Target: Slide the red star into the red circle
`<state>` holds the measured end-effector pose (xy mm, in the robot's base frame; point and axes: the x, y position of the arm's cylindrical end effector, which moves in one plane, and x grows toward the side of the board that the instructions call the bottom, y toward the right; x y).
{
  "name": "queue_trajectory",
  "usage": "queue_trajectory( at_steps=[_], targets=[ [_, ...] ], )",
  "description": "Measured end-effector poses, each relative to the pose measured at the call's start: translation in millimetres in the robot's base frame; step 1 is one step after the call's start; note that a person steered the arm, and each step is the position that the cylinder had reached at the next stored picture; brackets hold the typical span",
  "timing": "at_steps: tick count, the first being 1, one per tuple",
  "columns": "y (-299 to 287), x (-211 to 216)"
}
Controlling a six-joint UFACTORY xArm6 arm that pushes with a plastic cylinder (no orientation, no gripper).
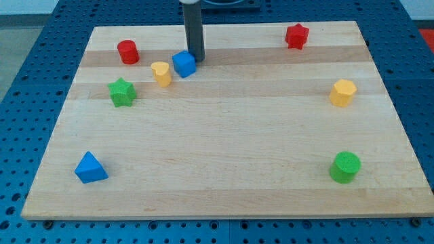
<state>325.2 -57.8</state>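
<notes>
You have a single view here — no second camera to compare. It looks down at a slant from beyond the board's (224, 196) bottom edge, facing its far edge near the frame's top. It stands far enough back to take in three of the four corners — blue pegboard (27, 74) shows around them.

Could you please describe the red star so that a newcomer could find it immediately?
Start at the wooden board's far edge at the view's top and go toward its right corner. The red star sits alone there; the red circle, the only other red block, is round and far left.
</notes>
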Motion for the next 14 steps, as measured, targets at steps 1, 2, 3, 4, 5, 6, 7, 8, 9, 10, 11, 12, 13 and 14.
queue_trajectory(
  at_steps=[1, 2, 3, 4, 5, 6, 7, 8, 9, 10, 11, 12, 13, 14],
  targets=[
    [33, 27],
    [142, 16],
    [254, -23],
    [282, -59],
    [252, -65],
    [205, -63],
    [167, -62],
    [164, -62],
    [164, -62],
    [164, -65],
    [172, -70],
    [197, -68],
    [201, -66],
    [204, -95]
  ],
)
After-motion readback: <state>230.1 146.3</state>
